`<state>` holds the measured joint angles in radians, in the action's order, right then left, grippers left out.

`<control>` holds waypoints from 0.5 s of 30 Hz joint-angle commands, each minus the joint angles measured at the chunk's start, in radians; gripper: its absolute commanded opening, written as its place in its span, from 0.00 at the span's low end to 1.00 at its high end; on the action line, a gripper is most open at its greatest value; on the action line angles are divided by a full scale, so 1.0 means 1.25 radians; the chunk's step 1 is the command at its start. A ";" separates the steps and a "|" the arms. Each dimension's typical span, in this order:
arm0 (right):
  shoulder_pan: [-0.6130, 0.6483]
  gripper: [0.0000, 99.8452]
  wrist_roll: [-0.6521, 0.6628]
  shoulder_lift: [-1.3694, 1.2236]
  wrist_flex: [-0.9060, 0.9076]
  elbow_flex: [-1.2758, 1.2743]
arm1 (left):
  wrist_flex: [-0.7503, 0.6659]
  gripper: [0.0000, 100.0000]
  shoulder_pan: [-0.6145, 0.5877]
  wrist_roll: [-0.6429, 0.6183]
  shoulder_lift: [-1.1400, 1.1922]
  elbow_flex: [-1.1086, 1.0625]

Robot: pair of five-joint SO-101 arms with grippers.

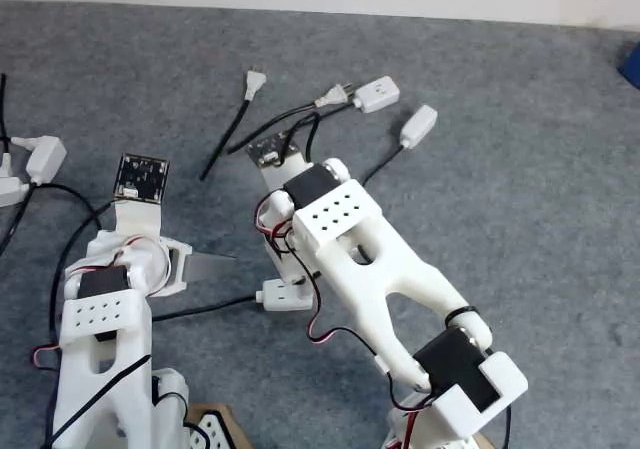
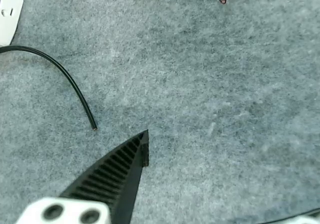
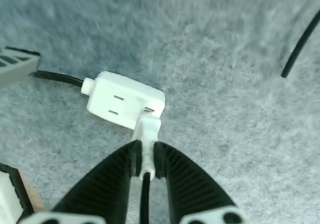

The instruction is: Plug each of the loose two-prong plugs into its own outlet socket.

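Jaws of my right gripper [image 3: 146, 153] clamp the two-prong plug [image 3: 149, 126], its long axis aimed at the outlet socket [image 3: 120, 102] touching ahead; my left gripper [image 1: 200, 265] gapes.

high camera looks down; wrist cameras sit close over grey mat [image 1: 520, 99].

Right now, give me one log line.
right gripper: shut on plug | plug: touching outlet socket, seating unclear | left gripper: open, over carpet

Two arms [image 1: 100, 319] [image 1: 380, 259] out there! Three white outlet sockets [image 1: 378, 93] [image 1: 418, 126] [image 1: 285, 295] mid-table, three two-prong plugs [image 1: 254, 84] [image 1: 332, 96] [image 3: 148, 126], and two more white cord ends [image 1: 40, 157] [image 1: 6, 187] far left, kind unclear.
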<state>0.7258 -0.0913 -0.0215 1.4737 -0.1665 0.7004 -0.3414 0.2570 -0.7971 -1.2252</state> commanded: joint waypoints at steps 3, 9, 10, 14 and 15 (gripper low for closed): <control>-0.007 0.01 -0.007 0.004 -0.021 -0.001 | -0.009 0.55 -0.004 -0.001 -0.007 0.006; -0.007 0.01 -0.007 0.004 -0.021 -0.001 | -0.009 0.55 -0.004 -0.001 -0.007 0.006; -0.007 0.01 -0.007 0.003 -0.021 -0.001 | -0.009 0.55 -0.004 -0.001 -0.007 0.006; -0.014 0.01 -0.006 -0.040 -0.017 0.003 | -0.009 0.55 -0.004 -0.001 -0.007 0.006; -0.018 0.01 -0.006 -0.050 -0.017 0.004 | -0.009 0.55 -0.004 -0.001 -0.007 0.006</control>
<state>0.7227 -0.0913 -0.0460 1.4722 -0.1634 0.7004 -0.3414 0.2570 -0.7971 -1.2252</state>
